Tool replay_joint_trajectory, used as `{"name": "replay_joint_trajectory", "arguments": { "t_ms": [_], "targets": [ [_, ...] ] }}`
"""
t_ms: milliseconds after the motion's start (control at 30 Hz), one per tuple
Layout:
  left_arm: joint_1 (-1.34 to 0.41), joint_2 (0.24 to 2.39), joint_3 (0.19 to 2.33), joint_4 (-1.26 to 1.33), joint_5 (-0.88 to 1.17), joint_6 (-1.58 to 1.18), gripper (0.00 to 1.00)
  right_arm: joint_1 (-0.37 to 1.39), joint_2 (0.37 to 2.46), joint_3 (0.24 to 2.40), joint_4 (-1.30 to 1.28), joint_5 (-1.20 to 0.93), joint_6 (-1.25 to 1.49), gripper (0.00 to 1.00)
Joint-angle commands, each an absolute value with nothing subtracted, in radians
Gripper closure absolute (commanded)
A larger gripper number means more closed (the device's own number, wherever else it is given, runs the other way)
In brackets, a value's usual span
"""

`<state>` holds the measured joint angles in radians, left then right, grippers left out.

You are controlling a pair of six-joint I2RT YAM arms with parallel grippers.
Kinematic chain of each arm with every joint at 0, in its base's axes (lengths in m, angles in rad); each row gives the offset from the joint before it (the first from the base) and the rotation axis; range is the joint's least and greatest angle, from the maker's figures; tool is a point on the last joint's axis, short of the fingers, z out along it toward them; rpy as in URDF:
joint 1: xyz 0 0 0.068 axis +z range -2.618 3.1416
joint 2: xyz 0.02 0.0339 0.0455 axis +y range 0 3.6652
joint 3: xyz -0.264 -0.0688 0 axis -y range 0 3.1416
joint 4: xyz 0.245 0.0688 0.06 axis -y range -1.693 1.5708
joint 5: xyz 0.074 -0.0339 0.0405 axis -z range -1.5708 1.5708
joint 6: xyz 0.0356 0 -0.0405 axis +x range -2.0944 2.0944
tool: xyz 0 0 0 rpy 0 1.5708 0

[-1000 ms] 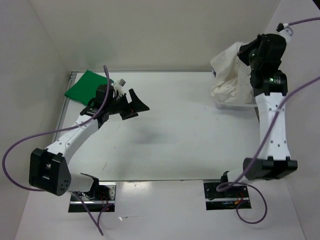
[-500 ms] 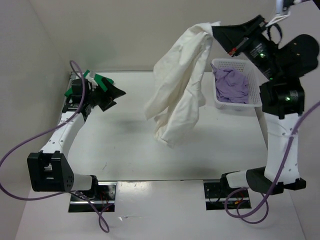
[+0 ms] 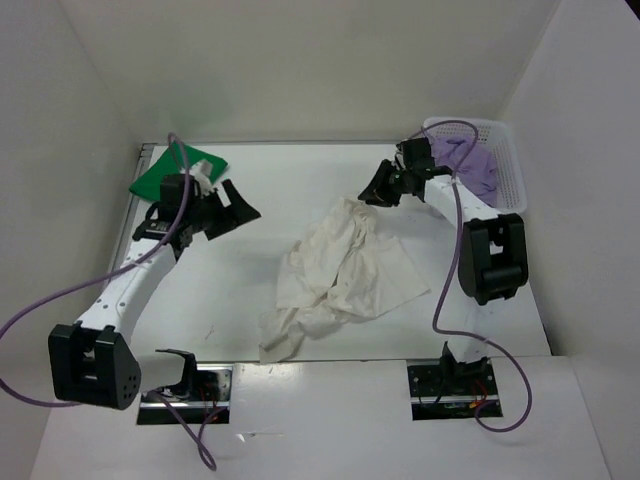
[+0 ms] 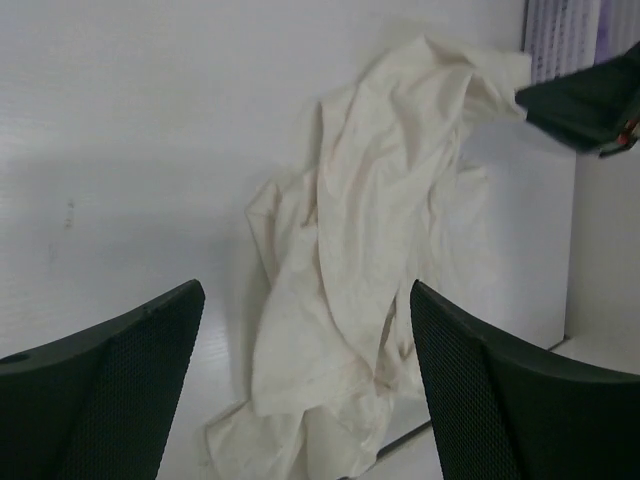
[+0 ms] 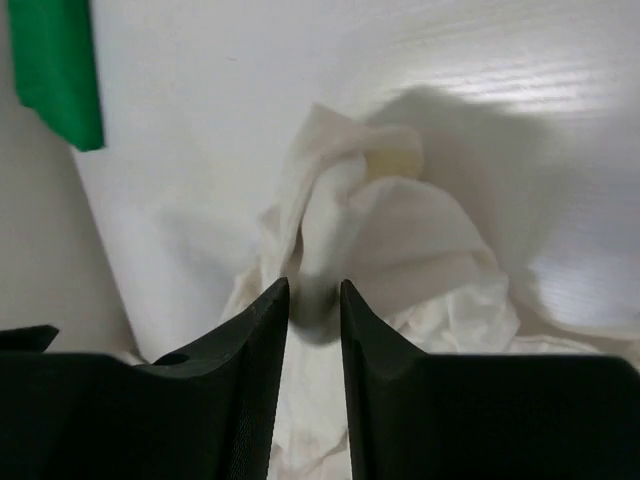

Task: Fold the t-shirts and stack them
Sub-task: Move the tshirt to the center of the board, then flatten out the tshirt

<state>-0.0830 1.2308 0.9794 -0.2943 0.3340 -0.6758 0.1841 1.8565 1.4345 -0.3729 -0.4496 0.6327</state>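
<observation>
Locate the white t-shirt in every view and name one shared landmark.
Top external: white t-shirt crumpled at mid-frame.
Left wrist: shirt at centre, running upper right to bottom.
Right wrist: shirt at centre, past the fingertips.
Landmark: right gripper, at the shirt's far end.

A: left wrist cam?
B: left gripper (image 4: 305, 290) fingers spread wide, nothing between. white t-shirt (image 4: 370, 230) crumpled on the table (image 4: 130, 130) ahead.
A: top right?
B: right gripper (image 4: 585, 100) at the shirt's upper corner, basket (image 4: 560, 35) edge behind it.
</observation>
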Motion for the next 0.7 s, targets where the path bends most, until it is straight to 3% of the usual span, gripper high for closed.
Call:
{"name": "replay_joint_trajectory", "arguments": {
  "t_ms": [0, 167, 233, 300, 433, 500, 567, 600, 667],
  "targets": [
    [-0.176, 1.279, 1.017, -0.348, 0.282, -0.548, 0.1, 0.219, 1.766, 1.467, -0.357, -0.328, 0.569, 0.66],
    [-0.371, 1.364, 1.006, -0.295, 0.273, -0.572, 0.15, 0.219, 1.637, 1.272, -0.39, -0.229, 0.595, 0.66],
    [-0.419, 1.425, 1.006, -0.266, 0.264, -0.597, 0.16, 0.219, 1.562, 1.195, -0.39, -0.149, 0.617, 0.73],
    [-0.481, 1.485, 1.023, -0.244, 0.264, -0.607, 0.22, 0.219, 1.51, 1.097, -0.408, -0.112, 0.617, 0.89],
    [-0.558, 1.558, 1.061, -0.247, 0.273, -0.607, 0.34, 0.219, 1.437, 0.994, -0.449, -0.055, 0.637, 0.95],
    [-0.571, 1.571, 1.037, -0.259, 0.282, -0.595, 0.34, 0.219, 1.414, 0.951, -0.449, -0.028, 0.647, 0.87],
    [-0.58, 1.58, 1.026, -0.249, 0.305, -0.595, 0.29, 0.201, 1.414, 0.924, -0.46, -0.018, 0.657, 0.74],
    [-0.58, 1.595, 1.026, -0.249, 0.305, -0.595, 0.24, 0.19, 1.433, 0.923, -0.46, -0.018, 0.657, 0.62],
    [-0.589, 1.621, 1.035, -0.236, 0.328, -0.584, 0.2, 0.152, 1.476, 0.899, -0.46, -0.04, 0.667, 0.55]
  ]
}}
